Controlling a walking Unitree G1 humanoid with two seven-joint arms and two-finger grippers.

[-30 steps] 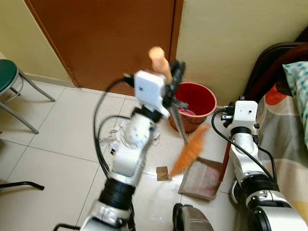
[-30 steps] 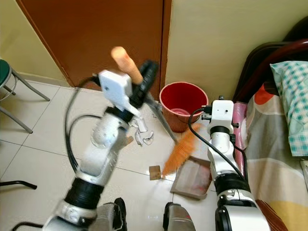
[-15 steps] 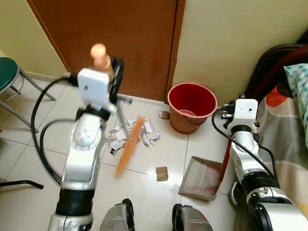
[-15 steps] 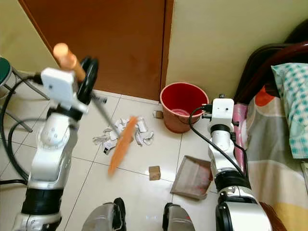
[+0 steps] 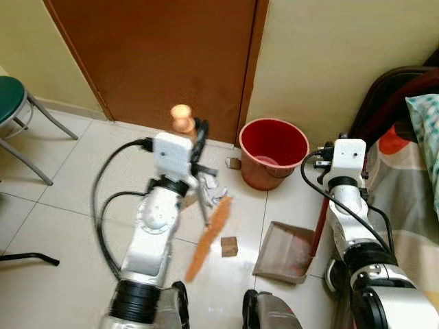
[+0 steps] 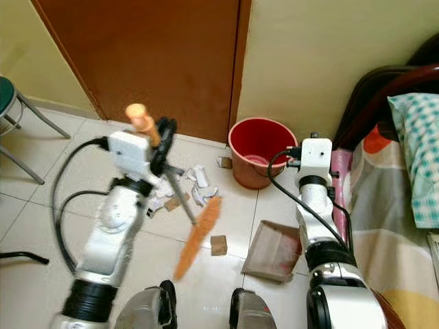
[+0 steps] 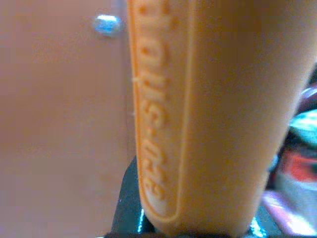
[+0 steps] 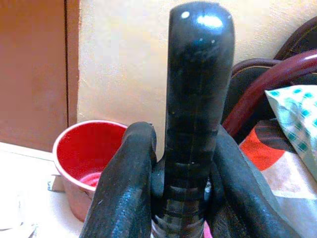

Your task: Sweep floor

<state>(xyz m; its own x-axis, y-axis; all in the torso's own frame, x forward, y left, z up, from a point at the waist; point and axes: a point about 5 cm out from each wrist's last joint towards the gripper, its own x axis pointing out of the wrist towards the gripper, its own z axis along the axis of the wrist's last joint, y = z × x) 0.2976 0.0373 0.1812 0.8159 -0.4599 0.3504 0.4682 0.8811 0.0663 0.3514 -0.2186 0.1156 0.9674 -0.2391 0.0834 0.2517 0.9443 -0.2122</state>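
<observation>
- Leftmost, a stool point(image 5: 12, 103) stands on the tiled floor point(image 5: 62, 199) well apart from the work, and the tiles near it look bare of litter.
- Next, the left gripper point(image 6: 162, 145) is clamped on the orange handle of the brush point(image 6: 195, 236); the left wrist view shows that handle point(image 7: 198, 114) close up between the fingers.
- Beneath it, the brush's orange bristles hang tilted over the tiles, blurred, so whether they touch the floor cannot be told.
- Behind the brush, white scraps point(image 6: 199, 185) lie scattered near the door point(image 5: 164, 55), not yet gathered; this litter is the bulk of the work left.
- Just beside the bristles, a small brown block point(image 5: 230, 246) sits on the floor between the brush and the dustpan point(image 5: 285, 252), near the pan's mouth but not in it.
- Further right, the dustpan rests flat on the tiles and looks free of any scraps, so by this judgement no load has gone in.
- Behind it, a red bucket point(image 5: 274, 151) stands by the wall; a pale patch shows at its bottom, but what it is cannot be told.
- Rightmost, the right gripper point(image 8: 185, 148) is closed around the dustpan's dark upright handle point(image 8: 198, 99), holding the pan in place beside the bed point(image 5: 411, 199).
- Overall, the task seems at an early to middle stage: tools are in hand, the pan is placed, yet the scraps and block remain to be swept in.
</observation>
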